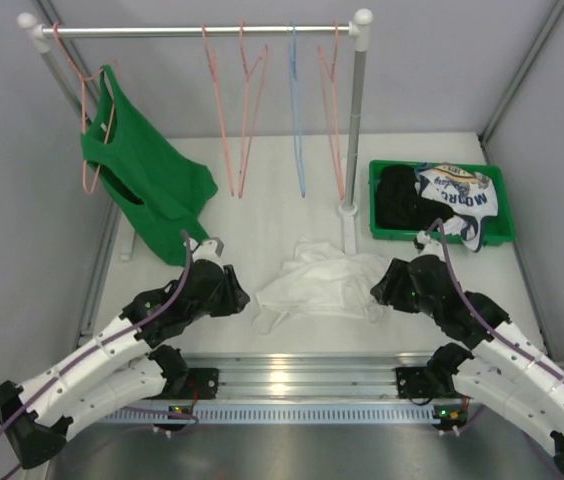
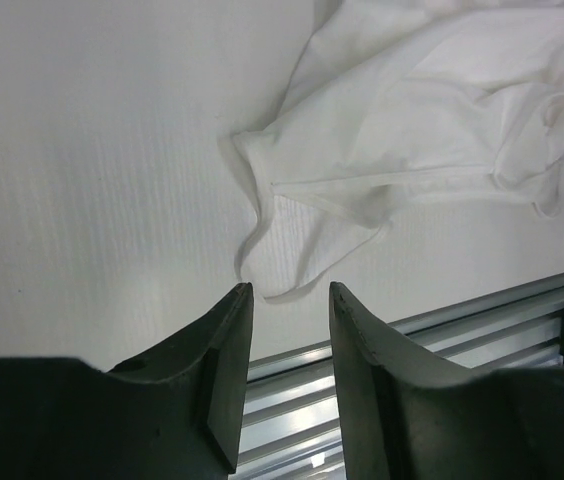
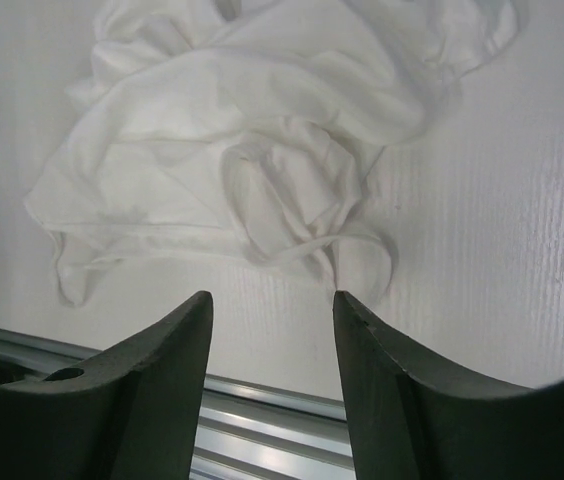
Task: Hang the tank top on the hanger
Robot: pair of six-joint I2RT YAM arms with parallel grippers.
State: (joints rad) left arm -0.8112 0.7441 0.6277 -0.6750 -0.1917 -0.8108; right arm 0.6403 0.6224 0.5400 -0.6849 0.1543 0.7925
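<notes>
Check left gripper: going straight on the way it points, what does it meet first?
Likely the near strap loop of the tank top, on the table just ahead of the left gripper, fingers open; depth unclear.

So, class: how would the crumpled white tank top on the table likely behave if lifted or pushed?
Probably floppy: the tank top lies crumpled in soft folds, so it would drape when lifted. Likely light: the fabric looks thin. Pushed, it may bunch on the table rather than slide whole.
</notes>
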